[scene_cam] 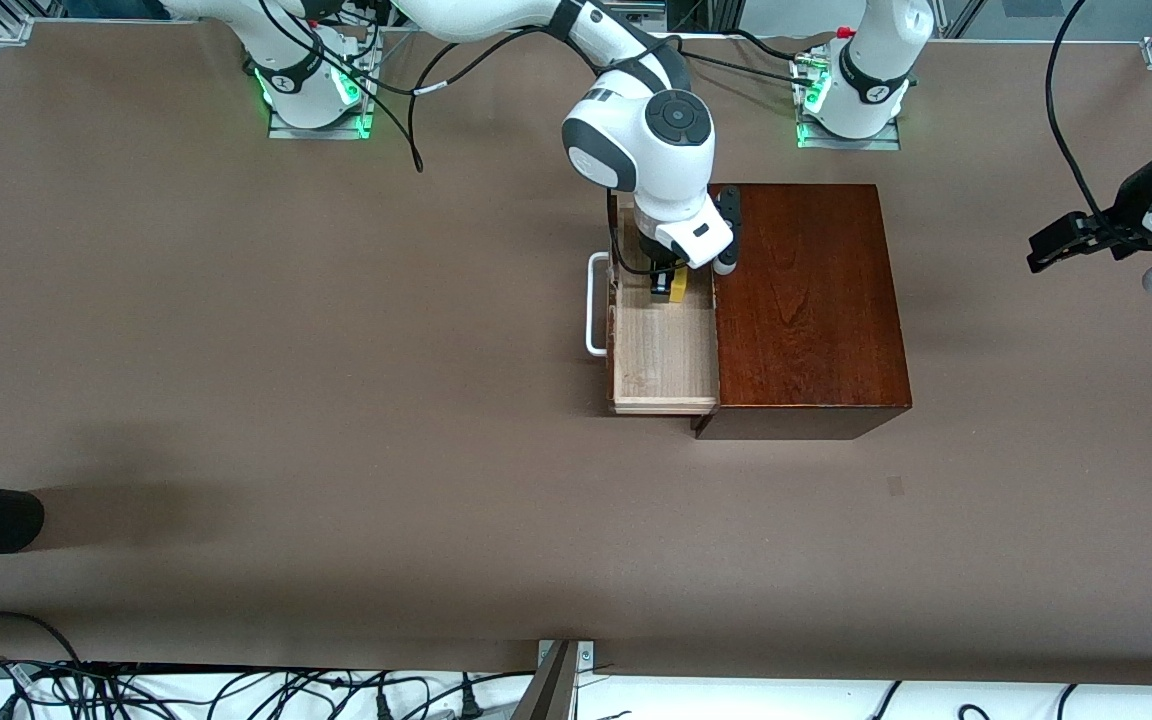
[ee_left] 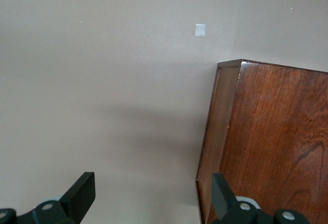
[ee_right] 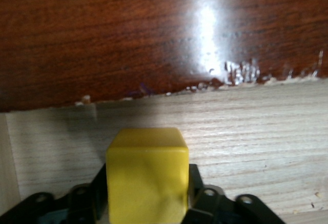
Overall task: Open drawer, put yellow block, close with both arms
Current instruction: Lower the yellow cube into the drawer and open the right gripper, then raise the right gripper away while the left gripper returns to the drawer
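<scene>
Table (scene_cam: 236,350): a brown surface on which the dark wooden box (scene_cam: 806,300) is carried, toward the left arm's end.
Drawer (scene_cam: 664,355): pulled out of the box toward the right arm's end, its pale tray exposed and its white handle (scene_cam: 596,305) outermost.
Right hand (scene_cam: 666,283): lowered into the drawer's tray, close beside the box's front edge; the yellow block is seen between its fingers, but whether it is gripped or being let go cannot be told.
Left hand (scene_cam: 1061,243): held open in the air at the table's edge, well apart from the box; this arm is waiting.
Yellow block (ee_right: 147,175): between the right hand's fingers, low over the tray floor.
Risk: if the hand is lifted before the fingers are fully parted, the block could be dragged out again; a block tipped against the box's edge could be jammed when the drawer is closed.
</scene>
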